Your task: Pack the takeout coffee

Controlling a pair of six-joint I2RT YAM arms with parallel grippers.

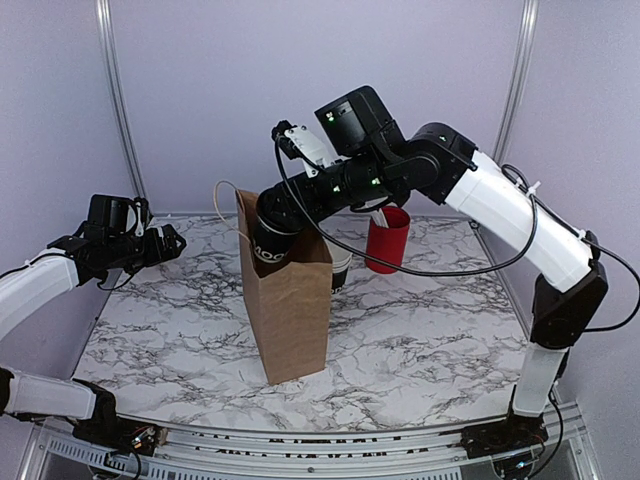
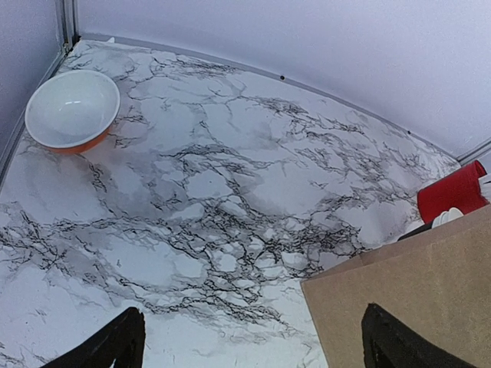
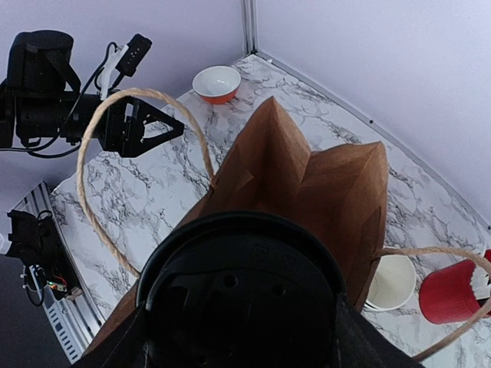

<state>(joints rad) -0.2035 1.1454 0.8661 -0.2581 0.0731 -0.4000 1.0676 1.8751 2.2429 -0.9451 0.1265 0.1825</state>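
Right gripper (image 1: 276, 228) has its jaws part-closed around the takeout coffee (image 1: 270, 248), gripping the cup body below the lid (image 3: 242, 295). The cup sits at the mouth of the brown paper bag (image 1: 295, 300), its lower part just past the rim, over the middle of the tabletop (image 1: 420, 330). Its long axis runs near vertical with a slight lean, lid up towards the wrist and base down into the bag, white lettering facing the near edge. Left gripper (image 1: 165, 245) hangs by the left edge, jaws fully spread, holding nothing and well apart from the bag. Assessed risks: the bag is unsupported, so a cup base dragging on a creased wall (image 3: 307, 176) could push it over or slide it. The twine handle (image 3: 92, 153) loops beside the cup and may snag a finger on withdrawal. Release while leaning could leave the cup on its side inside, inviting a leak at the lid.
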